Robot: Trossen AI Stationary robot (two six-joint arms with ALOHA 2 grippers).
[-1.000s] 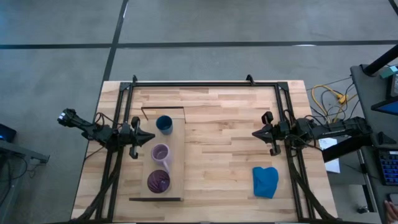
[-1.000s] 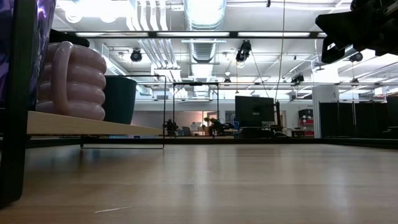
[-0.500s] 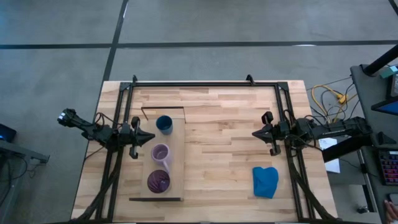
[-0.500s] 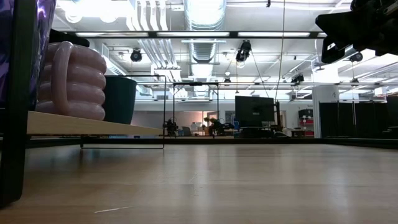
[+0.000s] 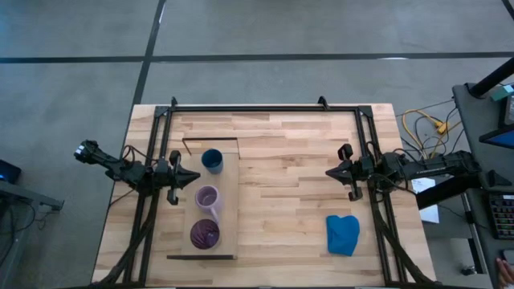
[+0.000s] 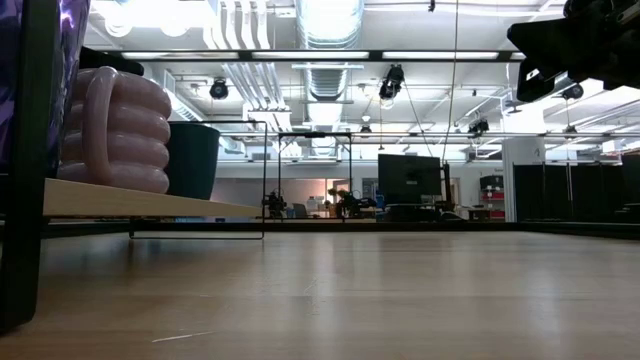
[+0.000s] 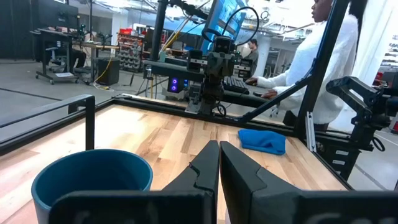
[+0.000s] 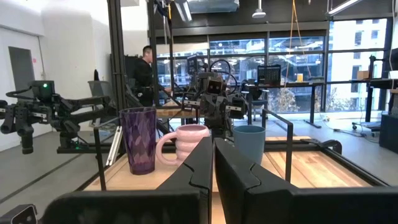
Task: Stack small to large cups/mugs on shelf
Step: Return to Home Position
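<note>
A small dark blue cup (image 5: 212, 160), a pale lilac mug (image 5: 208, 198) with a handle and a dark purple tumbler (image 5: 204, 234) stand upright in a row on the light wooden shelf (image 5: 229, 193) at the table's left. The right wrist view shows the tumbler (image 8: 138, 140), the mug (image 8: 184, 144) and the cup (image 8: 249, 142) side by side. My left gripper (image 5: 195, 178) is shut and empty just left of the shelf, between cup and mug. My right gripper (image 5: 330, 172) is shut and empty at the table's right side.
A bright blue cloth (image 5: 343, 234) lies on the slatted tabletop near the right front corner. A black metal frame (image 5: 265, 107) runs along the table's edges. A person in white (image 7: 323, 68) stands beyond the table in the left wrist view.
</note>
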